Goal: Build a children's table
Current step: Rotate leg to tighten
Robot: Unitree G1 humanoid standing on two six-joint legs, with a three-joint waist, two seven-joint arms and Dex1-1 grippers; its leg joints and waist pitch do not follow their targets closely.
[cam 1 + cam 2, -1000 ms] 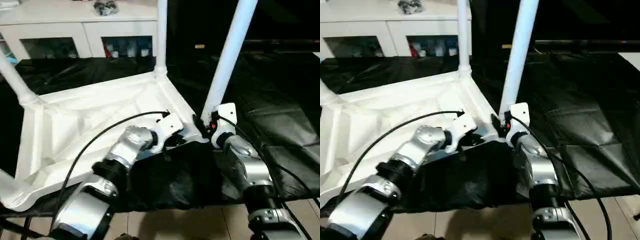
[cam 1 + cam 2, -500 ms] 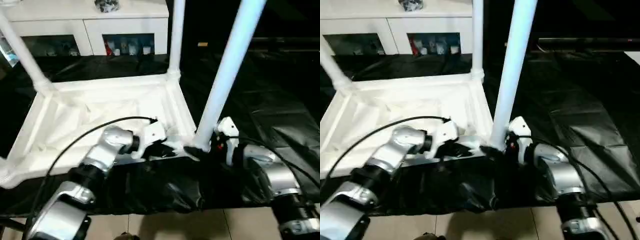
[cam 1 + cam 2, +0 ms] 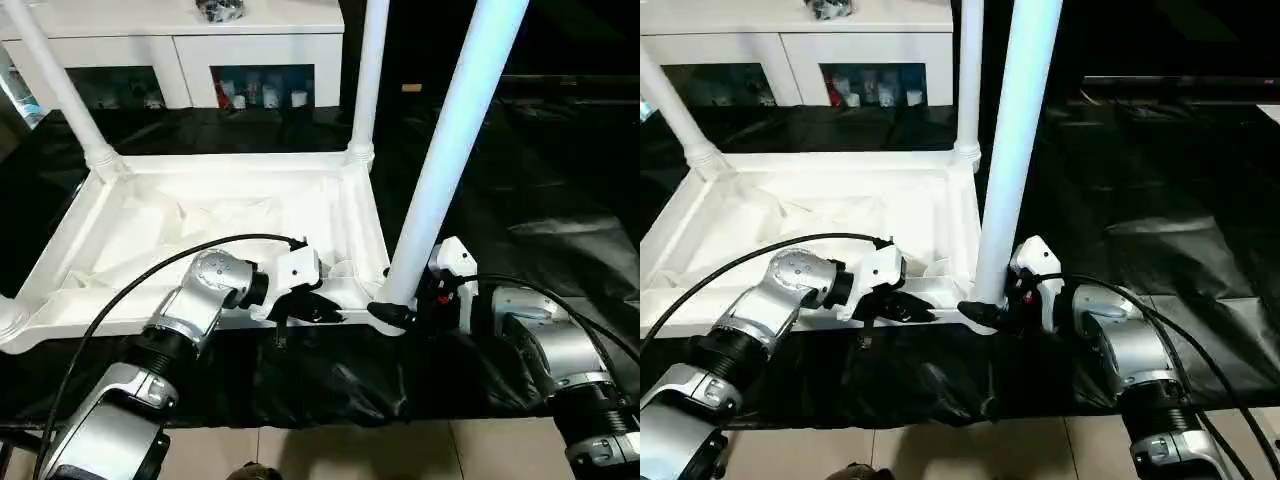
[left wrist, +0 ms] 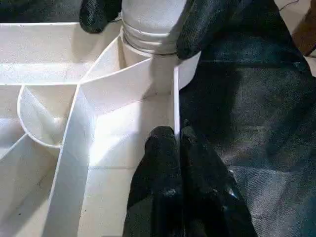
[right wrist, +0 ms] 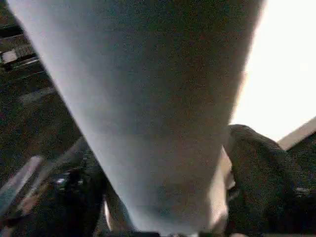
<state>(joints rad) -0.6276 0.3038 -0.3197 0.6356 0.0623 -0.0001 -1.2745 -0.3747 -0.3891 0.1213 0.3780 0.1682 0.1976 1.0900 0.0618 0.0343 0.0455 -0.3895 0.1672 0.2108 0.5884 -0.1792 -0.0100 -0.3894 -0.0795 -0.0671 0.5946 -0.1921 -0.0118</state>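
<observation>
So the white tabletop (image 3: 230, 225) is lying upside down on the black-covered work table (image 3: 560, 180), ribbed underside facing up, and there are legs standing up out of its corner sockets. The near right leg (image 3: 450, 150) is the one getting all the attention: it rises from the corner socket closest to the robot, leaning a bit toward the right at the top. The right gripper (image 3: 395, 312) sits right at the base of that leg, with its black fingers (image 4: 98, 12) spread wide, one on each side of the tube just above the socket collar, so it's wrapped around the leg rather than squeezed closed; in the right wrist view the leg runs straight up between the two dark pads (image 5: 261, 168). The left gripper (image 3: 305, 310) is over on the near long edge of the tabletop, just to the left of that same corner, and its fingers are pinched together on the thin upright rim wall (image 4: 175, 98) of the tabletop, one finger inside the tray and one outside. Two more legs stand at the far corners, one at far left (image 3: 55, 85) and one at far right (image 3: 368, 75), with a white glass-door cabinet (image 3: 180, 50) behind them.
</observation>
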